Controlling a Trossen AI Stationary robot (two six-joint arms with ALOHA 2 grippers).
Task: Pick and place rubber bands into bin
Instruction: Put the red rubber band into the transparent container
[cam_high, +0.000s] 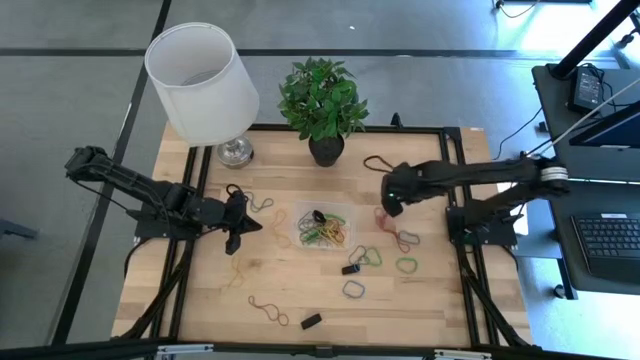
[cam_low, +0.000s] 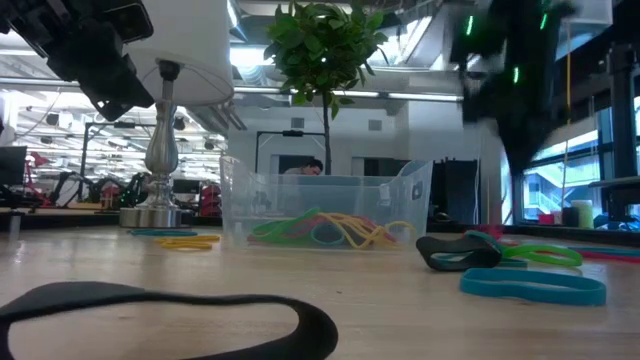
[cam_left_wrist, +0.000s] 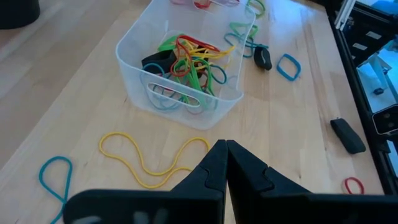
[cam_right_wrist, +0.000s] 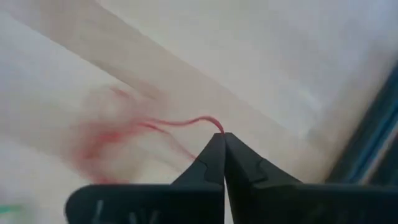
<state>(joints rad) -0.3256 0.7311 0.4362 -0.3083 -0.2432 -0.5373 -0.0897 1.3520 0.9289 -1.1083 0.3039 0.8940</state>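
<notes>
- You are working with the right pincer (cam_right_wrist: 222, 138), whose tips are pinched together on the end of a red rubber band (cam_right_wrist: 134, 127), to the right of the bin (cam_high: 301, 216) in the overhead view.
- In the right wrist view the band is trailing away from the tips as a thin red strand toward the counter (cam_high: 300, 300), so judge the grip as a slim one on a single strand.
- You are holding only one edge of a floppy loop, so lift slowly and straight; a quick swing could shake it loose.
- Raise it until the hanging end is clearing the bin's wall before you are travelling sideways, otherwise the loose part may catch on the rim and drape outside.
- The bin is sitting near the counter's centre, in front of the plant pot (cam_high: 326, 149), already carrying a tangle of green, yellow, red and black bands.
- Open over the middle of the bin, not its edge, and low enough that the band is dropping inside.
- Other rubber bands (cam_high: 406, 265) are lying scattered just beside your pick, so check you are not dragging a neighbour along.
- The left pincer (cam_left_wrist: 224, 163) is closed on nothing and waiting left of the bin, above a yellow band (cam_left_wrist: 149, 163); keep it clear.
</notes>
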